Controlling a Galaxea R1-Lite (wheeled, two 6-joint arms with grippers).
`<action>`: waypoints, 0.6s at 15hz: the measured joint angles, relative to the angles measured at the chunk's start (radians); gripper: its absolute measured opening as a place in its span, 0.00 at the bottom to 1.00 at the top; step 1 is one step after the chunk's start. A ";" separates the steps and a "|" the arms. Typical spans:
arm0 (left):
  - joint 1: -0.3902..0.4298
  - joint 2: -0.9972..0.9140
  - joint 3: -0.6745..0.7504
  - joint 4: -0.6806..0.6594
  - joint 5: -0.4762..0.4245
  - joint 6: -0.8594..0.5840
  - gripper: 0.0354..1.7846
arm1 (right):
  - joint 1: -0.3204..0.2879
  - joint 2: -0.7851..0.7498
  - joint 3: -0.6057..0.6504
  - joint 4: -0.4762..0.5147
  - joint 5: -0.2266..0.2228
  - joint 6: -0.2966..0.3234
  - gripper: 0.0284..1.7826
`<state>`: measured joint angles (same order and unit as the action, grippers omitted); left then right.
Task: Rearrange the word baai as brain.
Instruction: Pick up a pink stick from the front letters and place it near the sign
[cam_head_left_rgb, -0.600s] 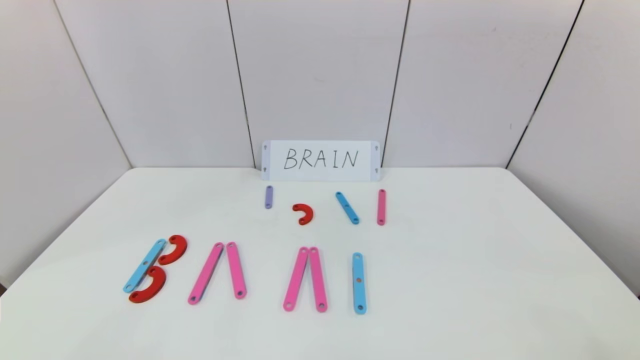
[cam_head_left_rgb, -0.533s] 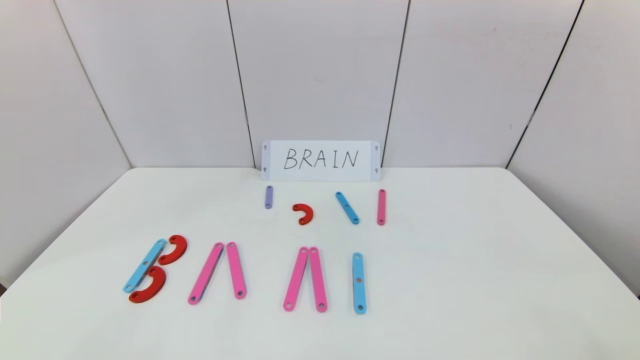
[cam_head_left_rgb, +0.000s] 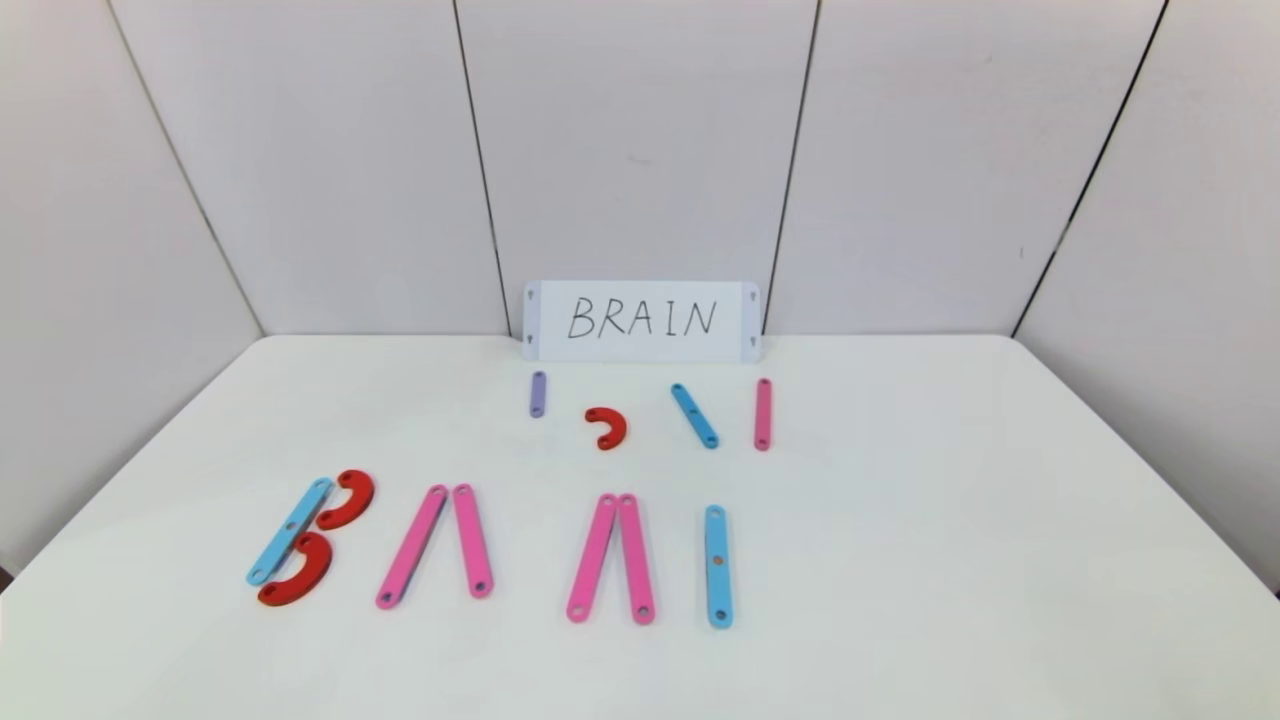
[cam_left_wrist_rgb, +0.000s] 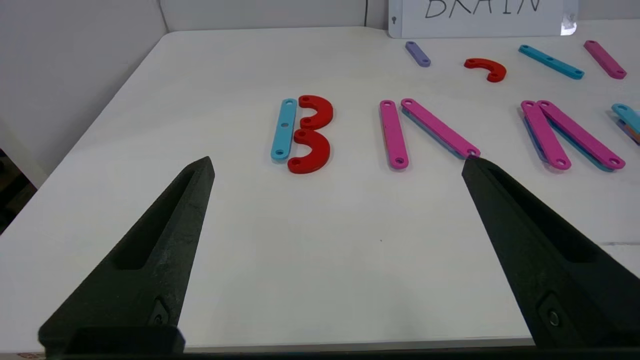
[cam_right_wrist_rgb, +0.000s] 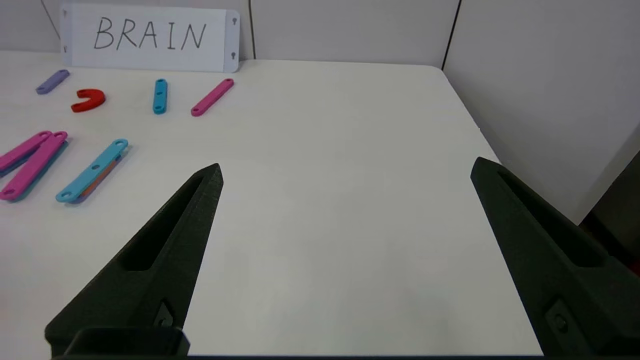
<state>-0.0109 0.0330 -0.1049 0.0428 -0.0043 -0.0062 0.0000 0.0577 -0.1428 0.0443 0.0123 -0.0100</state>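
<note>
The word lies across the near half of the white table. The B is a blue strip with two red arcs. Two A shapes are pairs of pink strips. The I is a blue strip. Behind them lie a short purple strip, a small red arc, a short blue strip and a short pink strip. My left gripper is open and empty at the front edge, short of the B. My right gripper is open and empty over bare table at the front right.
A white card with handwritten BRAIN stands against the back wall. Grey wall panels close in the table at the back and sides. The table's right edge drops off beside the right gripper.
</note>
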 joint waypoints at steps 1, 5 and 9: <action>0.000 0.026 -0.027 0.000 0.000 0.000 0.97 | 0.001 0.031 -0.038 0.002 0.002 -0.001 0.97; -0.006 0.206 -0.166 0.000 -0.001 -0.005 0.97 | 0.011 0.207 -0.206 0.005 0.024 -0.003 0.97; -0.008 0.475 -0.364 0.007 -0.005 -0.001 0.97 | 0.014 0.457 -0.398 0.007 0.048 -0.001 0.97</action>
<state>-0.0191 0.5083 -0.4694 0.0500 -0.0089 -0.0070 0.0138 0.5147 -0.5406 0.0509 0.0604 -0.0115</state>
